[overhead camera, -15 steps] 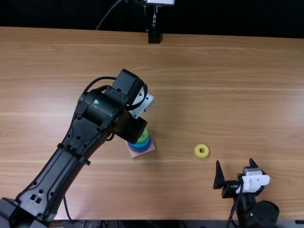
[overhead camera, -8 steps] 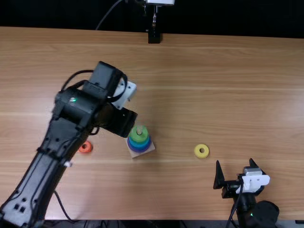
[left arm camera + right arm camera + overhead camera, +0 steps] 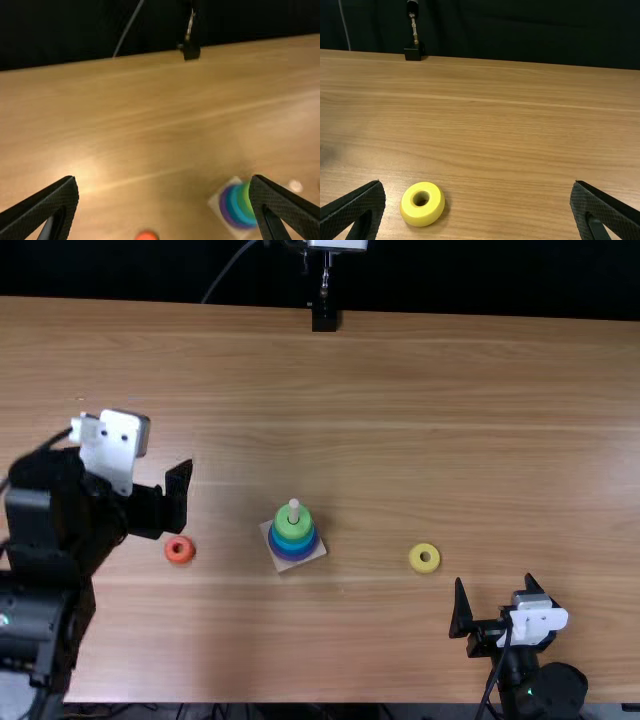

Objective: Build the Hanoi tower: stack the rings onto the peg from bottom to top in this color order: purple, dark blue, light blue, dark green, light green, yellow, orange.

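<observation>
My left gripper [image 3: 150, 505] hangs at the table's left, left of the tower; its fingers stand wide apart in its own view, where the gripper [image 3: 164, 178] holds nothing. An orange ring [image 3: 179, 549] lies flat on the table just below and right of it. The peg [image 3: 294, 510] rises from a square base [image 3: 313, 554], with a green ring [image 3: 292, 524] uppermost and blue and purple rings beneath. Right of the tower lies a yellow ring [image 3: 424, 558]. My right gripper [image 3: 493, 581] is open near the front edge; in its wrist view the gripper [image 3: 478, 183] has the yellow ring [image 3: 422, 204] ahead.
A black stand [image 3: 325, 317] is at the table's far edge, near the middle. Bare wood [image 3: 400, 430] stretches behind the tower and rings. Cables hang along the near edge at the left.
My left arm has swung away from the tower to the left, uncovering the peg, the green ring and then the orange ring. The right arm has kept still.
</observation>
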Controlling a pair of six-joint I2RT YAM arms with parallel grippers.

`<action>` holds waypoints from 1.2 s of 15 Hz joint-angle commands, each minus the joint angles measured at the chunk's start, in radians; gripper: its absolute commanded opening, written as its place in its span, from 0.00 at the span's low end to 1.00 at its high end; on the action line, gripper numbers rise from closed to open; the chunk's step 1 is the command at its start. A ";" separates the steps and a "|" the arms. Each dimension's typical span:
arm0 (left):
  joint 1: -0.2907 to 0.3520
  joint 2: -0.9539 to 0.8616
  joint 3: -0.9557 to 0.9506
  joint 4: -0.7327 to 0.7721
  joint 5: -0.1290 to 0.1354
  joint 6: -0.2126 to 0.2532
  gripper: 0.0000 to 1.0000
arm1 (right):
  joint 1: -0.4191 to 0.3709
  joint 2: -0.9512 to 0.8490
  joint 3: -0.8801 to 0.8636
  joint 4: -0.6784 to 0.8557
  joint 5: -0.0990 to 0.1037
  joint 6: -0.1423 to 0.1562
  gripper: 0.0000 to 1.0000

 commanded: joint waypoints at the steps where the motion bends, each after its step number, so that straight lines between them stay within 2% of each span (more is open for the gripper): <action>1: 0.003 -0.128 -0.146 0.079 -0.059 0.014 1.00 | -0.015 -0.012 -0.071 -0.037 0.005 -0.005 1.00; 2: 0.003 -0.214 -0.244 0.125 -0.116 0.015 1.00 | -0.015 -0.012 -0.071 -0.039 0.005 -0.005 1.00; 3: 0.003 -0.280 -0.324 0.144 -0.144 0.015 1.00 | -0.015 -0.012 -0.071 -0.037 0.005 -0.005 1.00; 6: 0.041 -0.507 -0.530 0.145 -0.147 0.015 1.00 | -0.015 -0.012 -0.071 -0.039 0.005 -0.005 1.00; 11: 0.046 -0.894 -0.875 0.144 -0.147 0.014 1.00 | -0.015 -0.012 -0.071 -0.039 0.005 -0.005 1.00; 18: 0.049 -1.036 -1.122 0.197 -0.149 0.002 1.00 | -0.015 -0.012 -0.071 -0.039 0.005 -0.005 1.00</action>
